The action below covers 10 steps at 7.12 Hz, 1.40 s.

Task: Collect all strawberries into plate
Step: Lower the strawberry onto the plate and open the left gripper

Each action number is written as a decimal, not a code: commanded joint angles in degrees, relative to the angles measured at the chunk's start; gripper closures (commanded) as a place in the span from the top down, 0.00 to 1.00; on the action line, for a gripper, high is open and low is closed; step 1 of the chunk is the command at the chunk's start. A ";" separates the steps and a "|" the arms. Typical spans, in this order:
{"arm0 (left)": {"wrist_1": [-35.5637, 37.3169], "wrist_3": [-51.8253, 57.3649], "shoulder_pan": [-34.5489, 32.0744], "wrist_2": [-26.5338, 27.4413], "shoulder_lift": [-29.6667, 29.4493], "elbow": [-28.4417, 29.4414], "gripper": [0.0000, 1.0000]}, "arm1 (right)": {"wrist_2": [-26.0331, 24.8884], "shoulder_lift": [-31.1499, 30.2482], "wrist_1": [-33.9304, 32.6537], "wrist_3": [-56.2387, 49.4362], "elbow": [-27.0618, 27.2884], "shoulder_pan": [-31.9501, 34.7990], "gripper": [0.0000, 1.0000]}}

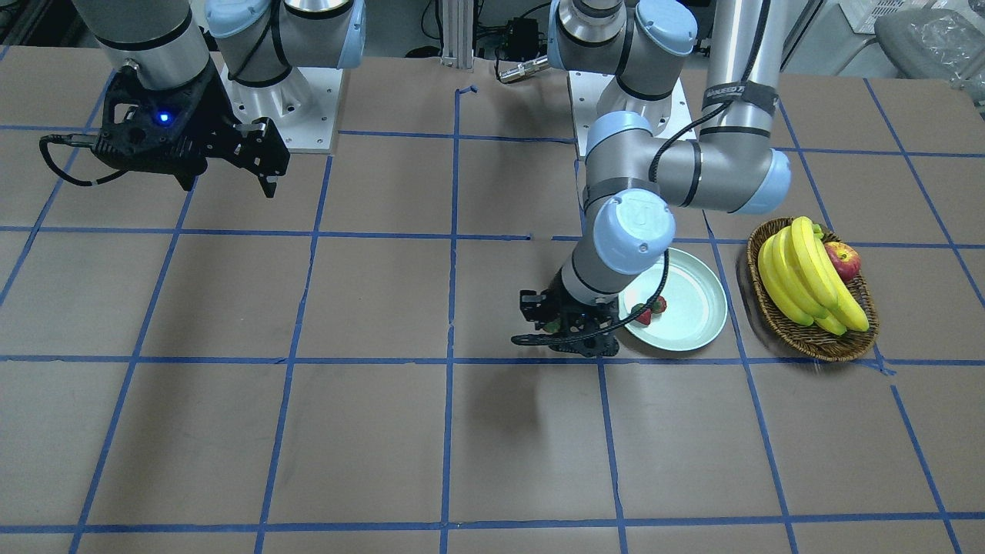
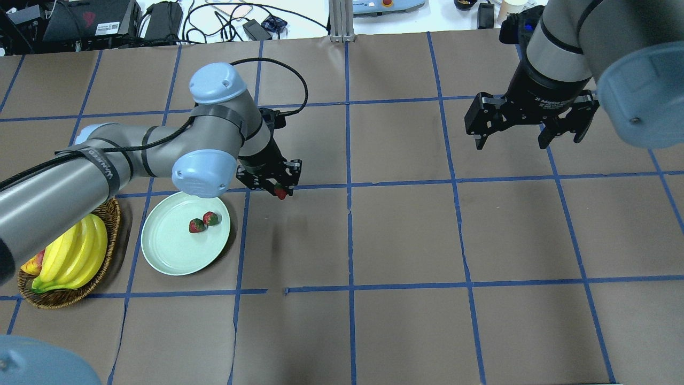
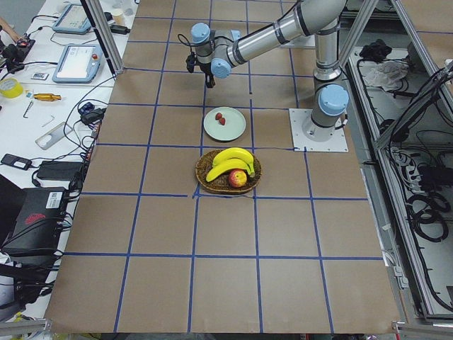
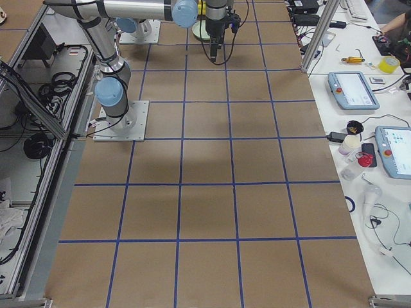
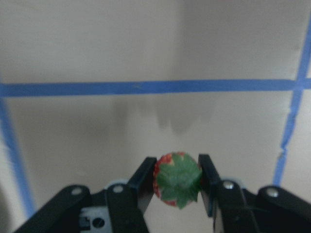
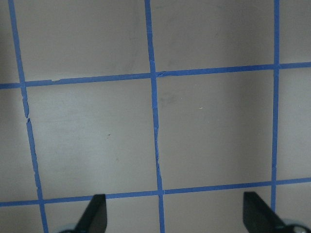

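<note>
The left tool [image 5: 176,169] clamps a strawberry [image 5: 177,183]; the right tool [image 2: 511,141] gapes wide apart.

A robotics laboratory. Two grey metal robot arms with pale blue joint caps, the left [image 2: 160,147] and the right [image 2: 556,53], stand on square white metal base plates [image 3: 318,131] on a wide table covered in brown paper [image 4: 205,212], which is marked into squares by blue tape lines [image 4: 205,184]. A white side bench [image 4: 385,212] holds grey-and-blue handheld controller tablets [image 4: 352,90]. Coiled black cables [image 3: 425,205] lie alongside, and silver aluminium frame posts [image 2: 342,21] rise at the table's edge.
</note>
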 commanded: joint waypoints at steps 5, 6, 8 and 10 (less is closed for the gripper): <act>-0.13 29.56 15.72 11.26 4.82 -10.38 0.99 | 0.00 0.00 0.00 0.26 0.00 0.00 1.00; -0.03 29.37 15.71 11.35 4.91 -9.87 1.00 | 0.00 0.00 0.09 0.26 0.09 0.00 1.00; -1.08 28.94 14.32 11.53 6.66 -6.81 1.00 | -0.09 0.00 0.00 0.35 0.09 0.00 1.00; -5.71 26.67 11.43 11.00 11.39 -2.42 1.00 | 0.00 0.00 0.00 0.35 0.09 0.00 1.00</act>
